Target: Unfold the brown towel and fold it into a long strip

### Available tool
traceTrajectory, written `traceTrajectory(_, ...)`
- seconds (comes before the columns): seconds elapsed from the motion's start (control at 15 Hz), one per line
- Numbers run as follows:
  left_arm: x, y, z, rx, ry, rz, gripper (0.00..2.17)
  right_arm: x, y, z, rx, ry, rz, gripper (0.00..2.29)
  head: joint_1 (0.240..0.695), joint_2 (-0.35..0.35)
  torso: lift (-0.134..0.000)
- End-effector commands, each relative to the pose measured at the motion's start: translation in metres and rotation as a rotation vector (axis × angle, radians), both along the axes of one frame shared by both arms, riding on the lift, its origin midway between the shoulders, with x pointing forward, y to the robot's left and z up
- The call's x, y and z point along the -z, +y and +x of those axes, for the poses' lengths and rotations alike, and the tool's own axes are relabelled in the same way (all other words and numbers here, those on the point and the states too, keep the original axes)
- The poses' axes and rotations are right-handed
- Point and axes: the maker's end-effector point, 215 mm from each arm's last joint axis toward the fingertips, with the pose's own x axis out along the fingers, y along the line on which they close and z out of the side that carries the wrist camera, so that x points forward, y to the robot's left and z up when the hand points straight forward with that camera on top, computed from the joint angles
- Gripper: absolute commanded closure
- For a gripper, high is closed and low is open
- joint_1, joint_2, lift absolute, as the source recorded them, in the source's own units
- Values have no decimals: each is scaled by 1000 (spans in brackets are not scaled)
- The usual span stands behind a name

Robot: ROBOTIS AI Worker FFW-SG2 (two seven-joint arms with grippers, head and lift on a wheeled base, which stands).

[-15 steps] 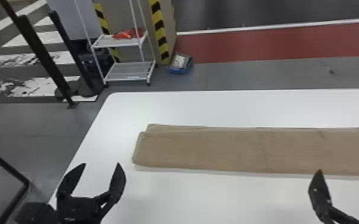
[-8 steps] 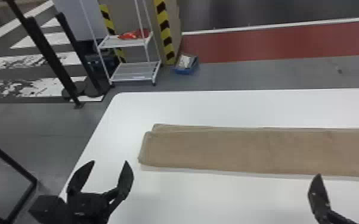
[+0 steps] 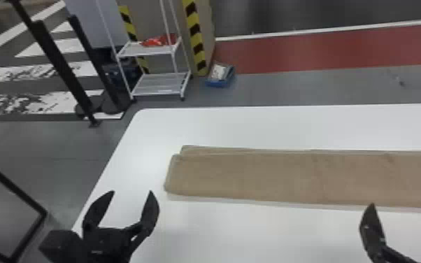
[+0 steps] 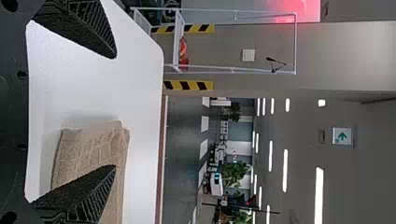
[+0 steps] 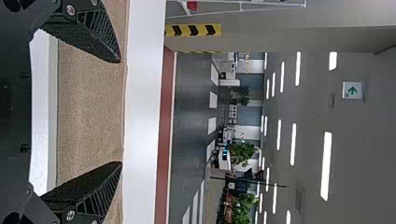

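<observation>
- The table is white and smooth, with a rounded far left corner; its left edge slants down toward the robot, and its far edge runs across the head view.
- The brown towel lies flat on it as a long strip, roughly parallel to the far edge and running out of the head view on the right. At its left end the folded layers are slightly offset, with a lower one peeking out on the far side.
- The left tool is wide, its two black fingers spread, above the table on the robot's side of the towel's left end.
- The right tool is wide as well, its fingers well apart, on the robot's side of the strip farther right.
- Beyond the table is a grey floor, then a red band edged by a white line.
- A white rack stands past the far left corner, a red item on its upper shelf.
- Beside it are a yellow-and-black striped post and a blue box on the floor.
- At far left, dark poles rise over worn white floor stripes.
- The left wrist view shows green plants, a green arrow sign and bright ceiling lights.
</observation>
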Motion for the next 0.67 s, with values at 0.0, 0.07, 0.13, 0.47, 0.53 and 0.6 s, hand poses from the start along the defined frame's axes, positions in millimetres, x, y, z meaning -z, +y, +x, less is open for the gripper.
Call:
traceTrajectory(0.0,-1,-2,0,3,-3,-2,36,-1,1,0,2,0,6,113,695,249,-122)
traceTrajectory(0.07,-1,-3,0,3,-3,-5,36,0,2,1,2,0,6,113,695,249,-122)
traceTrajectory(0.13,-1,-3,0,3,-3,-5,36,0,2,1,2,0,6,113,695,248,-122)
traceTrajectory(0.47,1,-3,1,3,-2,-8,36,2,2,4,1,3,4,113,695,246,-122)
traceTrajectory(0.53,1,-3,1,3,-2,-8,36,2,2,5,1,1,4,113,695,245,-122)
traceTrajectory(0.6,2,-3,2,2,-2,-8,36,3,2,6,1,4,3,113,695,245,-122)
